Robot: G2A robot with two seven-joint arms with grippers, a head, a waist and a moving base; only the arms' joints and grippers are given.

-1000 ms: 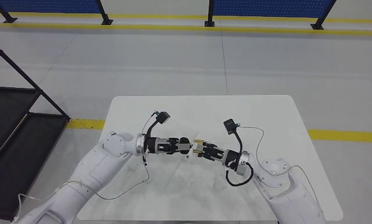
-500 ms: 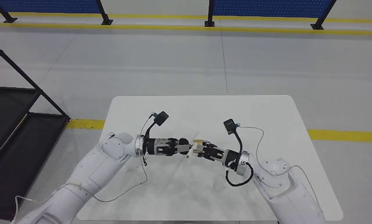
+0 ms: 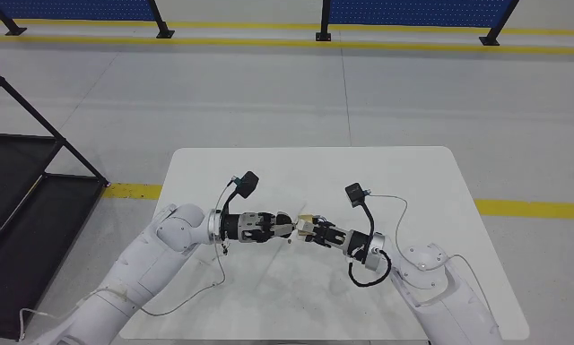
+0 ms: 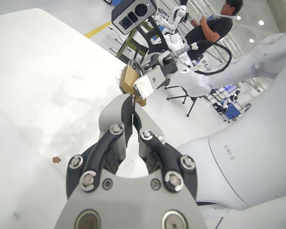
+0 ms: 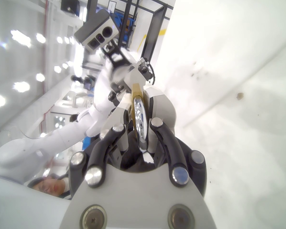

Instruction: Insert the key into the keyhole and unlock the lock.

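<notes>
We see the right gripper (image 5: 139, 97) clamped on the brass lock (image 4: 128, 78), holding it in the air above the middle of the white surface (image 3: 404, 184), shackle toward its own wrist. The left gripper (image 4: 132, 104) faces it, fingers pinched almost together on the key (image 4: 134, 99) (only a thin sliver shows between the pads). The key's tip meets the lock's bottom end; we cannot tell whether it sits in the keyhole. A small brown crumb (image 4: 56, 159) lies on the surface.
</notes>
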